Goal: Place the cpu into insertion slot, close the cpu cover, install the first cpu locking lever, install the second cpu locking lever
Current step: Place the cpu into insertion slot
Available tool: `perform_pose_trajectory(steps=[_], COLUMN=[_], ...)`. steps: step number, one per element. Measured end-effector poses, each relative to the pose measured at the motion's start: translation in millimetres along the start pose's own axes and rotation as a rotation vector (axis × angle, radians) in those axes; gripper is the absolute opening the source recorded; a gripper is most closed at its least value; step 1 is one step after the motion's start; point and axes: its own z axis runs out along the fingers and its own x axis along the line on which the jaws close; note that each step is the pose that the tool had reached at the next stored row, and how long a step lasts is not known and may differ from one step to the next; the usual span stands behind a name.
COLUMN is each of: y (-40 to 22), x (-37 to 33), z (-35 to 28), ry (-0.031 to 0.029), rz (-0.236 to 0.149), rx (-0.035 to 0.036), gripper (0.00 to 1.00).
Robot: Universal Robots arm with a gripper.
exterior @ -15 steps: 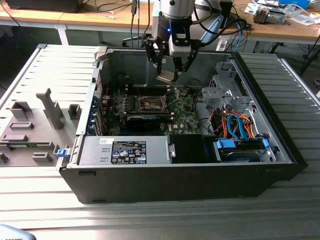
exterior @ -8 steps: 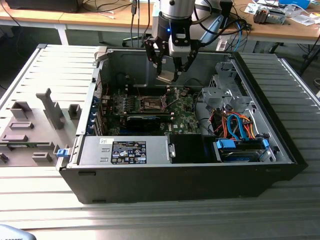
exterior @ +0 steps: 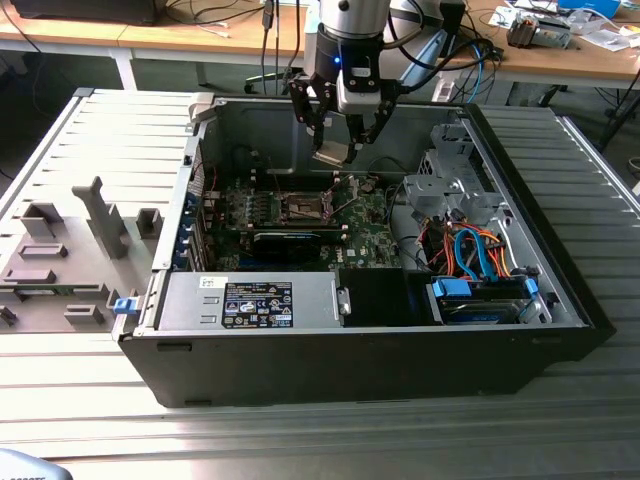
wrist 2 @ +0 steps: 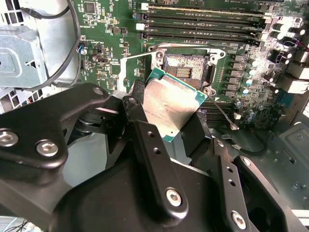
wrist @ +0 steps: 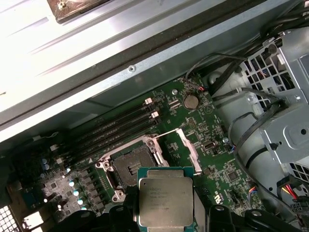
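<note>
Cpu (wrist: 165, 200) is pinched by its opposite edges in your hand (wrist 2: 166, 121), held flat so that its face lies parallel to the circuit board (wrist: 227, 179). It hangs above the insertion slot (wrist: 131, 169), just off to one side and not yet in it. Beside the slot, the cpu cover (wrist: 189, 150) stands swung open, which leaves the socket bare.
</note>
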Motion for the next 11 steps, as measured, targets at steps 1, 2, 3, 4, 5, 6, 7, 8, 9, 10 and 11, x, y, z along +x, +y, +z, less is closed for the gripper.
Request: perform_pose_trajectory(steps=[1, 2, 3, 4, 5, 6, 7, 8, 9, 10, 11], y=[0.0, 0.0, 0.0, 0.0, 0.0, 0.0, 0.0, 0.0, 0.0, 0.0, 0.0], x=[0.0, 0.0, 0.0, 0.0, 0.0, 0.0, 0.0, 0.0, 0.0, 0.0, 0.0], z=[0.0, 0.1, 0.1, 0.1, 0.1, 0.1, 0.2, 0.2, 0.2, 0.2, 0.2], ry=[0.0, -0.0001, 0.0, -0.0001, 0.0, 0.0, -0.0001, -0.0001, -0.0001, -0.0001, -0.0001], rz=[0.0, 0.001, 0.003, 0.003, 0.004, 0.005, 0.006, 0.007, 0.007, 0.008, 0.009], rx=[0.0, -0.0001, -0.0001, 0.0, 0.0, -0.0001, -0.0001, -0.0001, -0.0001, -0.0001, -0.0001], gripper=[0.55, 0.55, 0.55, 0.55, 0.55, 0.55, 0.55, 0.55, 0.55, 0.55, 0.55])
